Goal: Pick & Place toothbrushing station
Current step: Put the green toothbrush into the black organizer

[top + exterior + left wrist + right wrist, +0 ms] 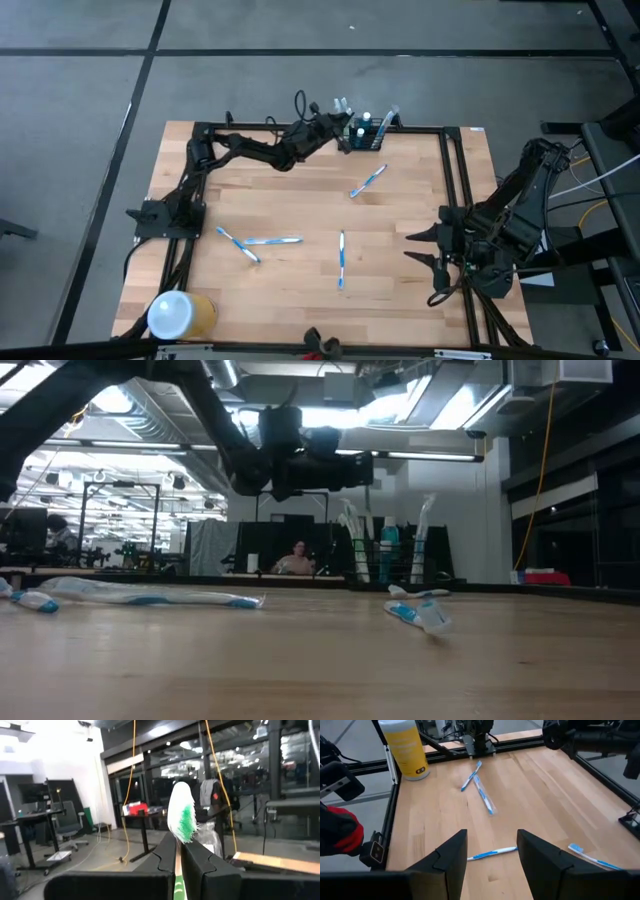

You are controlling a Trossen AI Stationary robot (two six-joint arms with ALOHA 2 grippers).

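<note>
The toothbrushing station point(368, 131), a small black rack, stands at the table's far edge with a few toothbrushes upright in it; it also shows in the low view point(392, 555). My left gripper point(338, 122) hovers just left of it, above the table point(318, 468), shut on a toothbrush with a green and white head point(182, 815). My right gripper point(425, 250) stands open near the right edge, above the table point(492, 852), with nothing between its fingers. Several blue-and-white toothbrushes point(368, 182) point(272, 240) point(341, 258) lie flat on the wood. My left gripper pinches the toothbrush by its handle point(178, 879), below the head, between its two fingers point(165, 862). The fingers lie along the handle and point slightly upward. The bristle head point(184, 820) sticks out past the fingertips, lifted clear of the table.
A yellow cylinder with a white top point(180, 313) stands at the near left corner. A black frame point(455, 170) runs around the tabletop. Bare wood lies between the scattered brushes in the middle. People and workstations show in the room beyond the far edge point(297, 560).
</note>
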